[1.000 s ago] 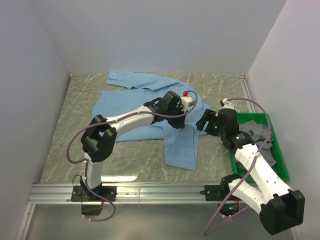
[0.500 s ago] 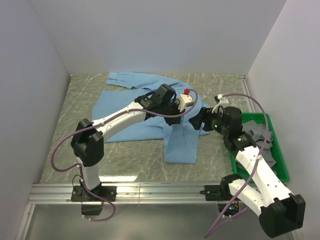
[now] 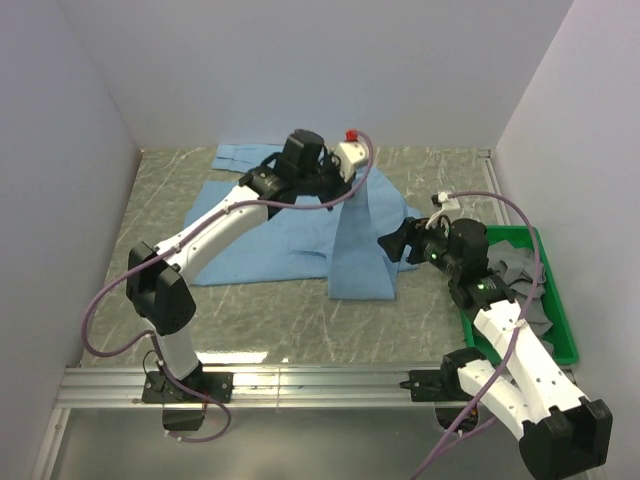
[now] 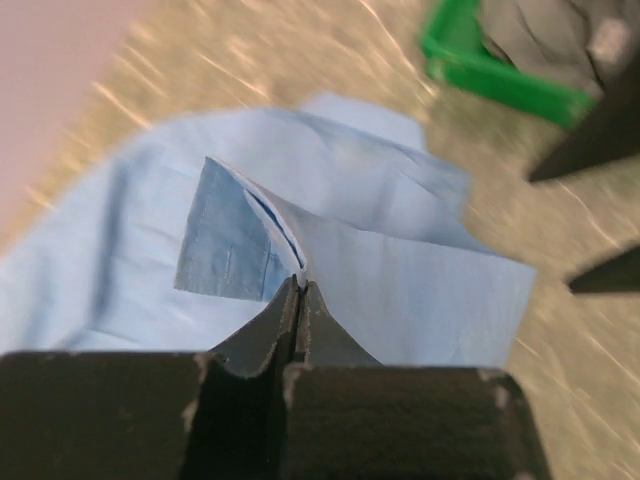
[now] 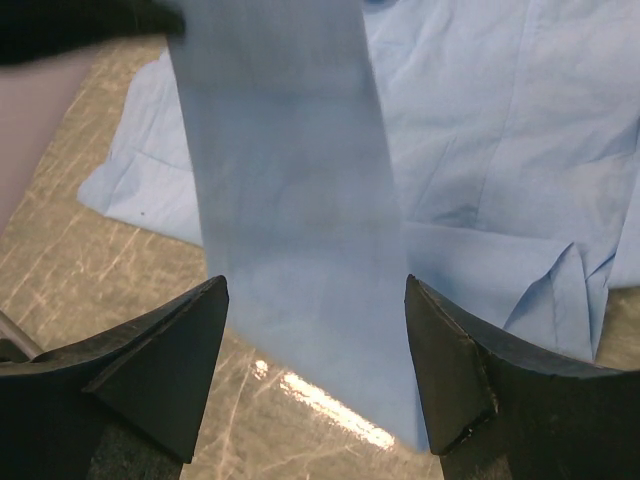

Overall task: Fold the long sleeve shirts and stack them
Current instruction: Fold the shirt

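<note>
**Sleeve lifting for the fold**

On the worktop (image 3: 150,250) your light blue shirt (image 3: 260,225) is lying spread flat. Its sleeve (image 3: 358,250), low a second ago, is now rising in a taut strip toward the back. Your left pincer (image 3: 337,178) is clamping the sleeve's end, and your right pincer (image 3: 392,243) is waiting with fingers apart just beside it. The folding is only beginning.

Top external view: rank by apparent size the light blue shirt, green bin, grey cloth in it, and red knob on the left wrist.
Largest to smallest:
1. light blue shirt
2. green bin
3. grey cloth, inside the bin
4. red knob, smallest by far
</note>
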